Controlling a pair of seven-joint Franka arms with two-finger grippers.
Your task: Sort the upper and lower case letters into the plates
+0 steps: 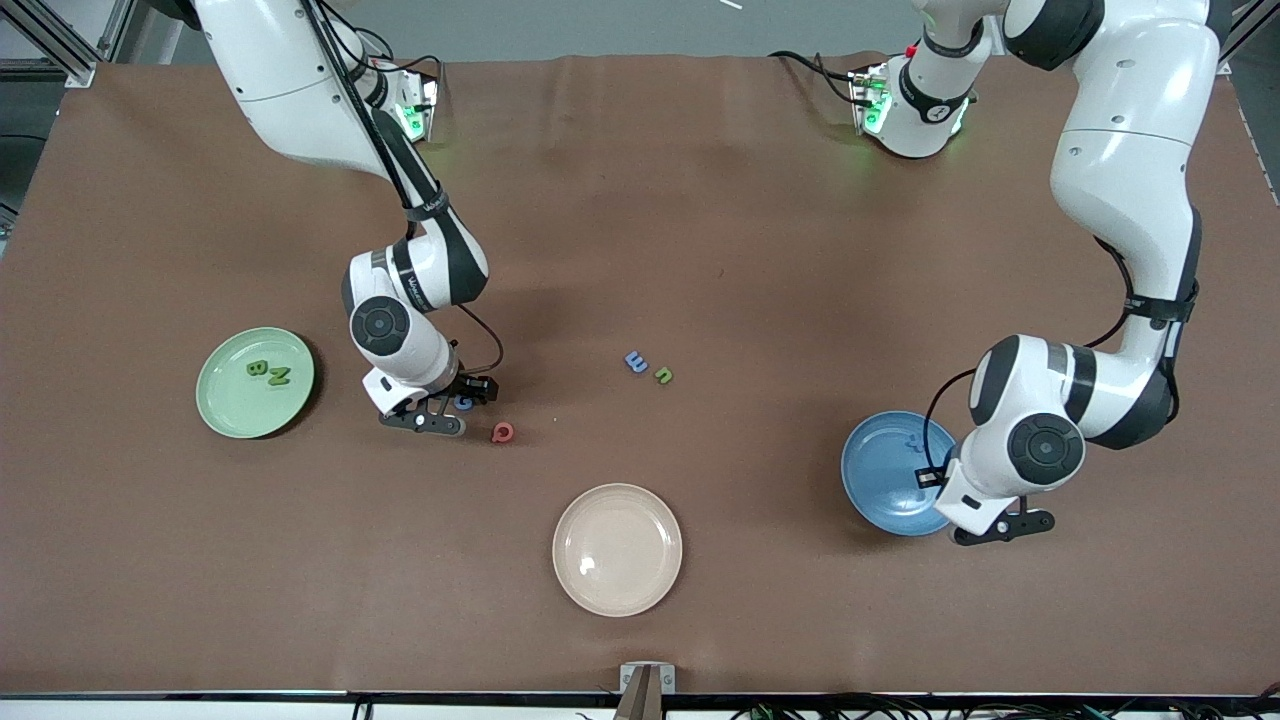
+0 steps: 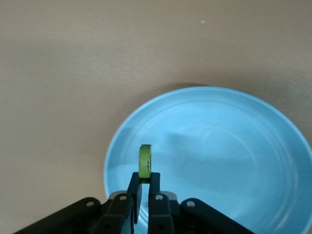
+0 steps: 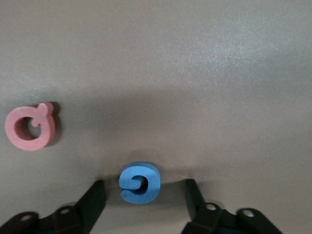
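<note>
My right gripper point(image 3: 145, 186) is down at the table, open, with a blue letter point(image 3: 140, 182) lying between its fingers and a gap on either side. A red letter point(image 3: 30, 127) lies beside it, toward the left arm's end. In the front view that gripper point(image 1: 455, 408) straddles the blue letter point(image 1: 464, 402), with the red letter point(image 1: 502, 432) a little nearer the camera. My left gripper point(image 2: 146, 178) is shut on a green letter point(image 2: 145, 161), held on edge over the blue plate point(image 2: 234, 146). The pale green plate point(image 1: 225, 400) holds green letters B point(image 1: 257, 369) and N point(image 1: 279, 377).
A blue letter m point(image 1: 636, 361) and a green letter n point(image 1: 663, 375) lie loose mid-table. A cream plate point(image 1: 617, 548) sits nearer the camera. The blue plate point(image 1: 880, 470) is toward the left arm's end, partly under the left gripper point(image 1: 1000, 528).
</note>
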